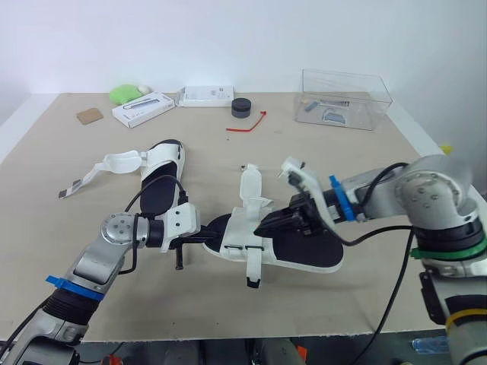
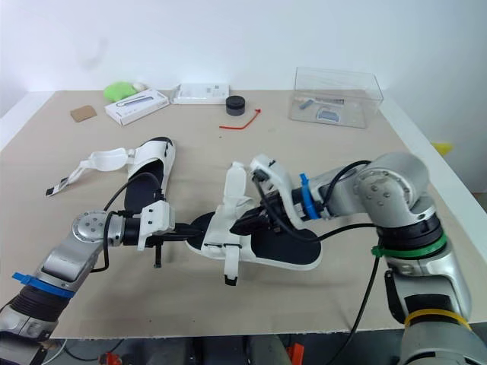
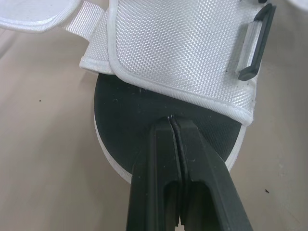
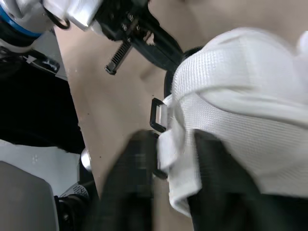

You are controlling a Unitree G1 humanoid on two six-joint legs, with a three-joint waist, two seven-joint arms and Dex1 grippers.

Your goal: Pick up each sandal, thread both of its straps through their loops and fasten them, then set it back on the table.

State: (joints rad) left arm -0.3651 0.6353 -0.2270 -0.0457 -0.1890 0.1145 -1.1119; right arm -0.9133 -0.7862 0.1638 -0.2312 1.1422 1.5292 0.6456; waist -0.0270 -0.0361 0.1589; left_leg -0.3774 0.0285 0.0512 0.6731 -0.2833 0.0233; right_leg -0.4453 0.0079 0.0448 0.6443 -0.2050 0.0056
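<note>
- Near sandal [image 1: 304,251]: 6 o'clock on the table [image 1: 365,175], close to the front edge. Black sole lies crosswise, between the two grippers.
- Upright strap [image 1: 251,186]: white, stands up off the sandal's middle pointing to 12 o'clock, unfastened.
- Hanging strap [image 1: 253,266]: white, droops over the near side toward 6 o'clock and ends in a dark tip.
- Left gripper [image 3: 172,122]: comes in from 9 o'clock with its fingers pressed together and no gap. The tips sit over the black insole, right at the hem of the white upper. Can't tell if anything is pinched between them.
- Right gripper [image 4: 175,147]: comes in from 3 o'clock with its fingers a little open beside a white strap band [image 4: 180,120], not clamped on it. The black loop [image 4: 156,113] is just beside the fingers.
- Far sandal [image 1: 161,179]: 10 o'clock of the near one and apart from it, flat on the table. Its straps are open and splayed toward 9 o'clock.
- Back of the table, all well apart from both sandals:
  - clear box [image 1: 344,99] at 1 o'clock
  - black puck [image 1: 241,107] at 12 o'clock, with a red tie [image 1: 247,125] just beside it
  - white pack [image 1: 204,95], white box [image 1: 142,108] and green object [image 1: 122,93] at 11 o'clock
  - brown card [image 1: 89,115] at 10 o'clock
</note>
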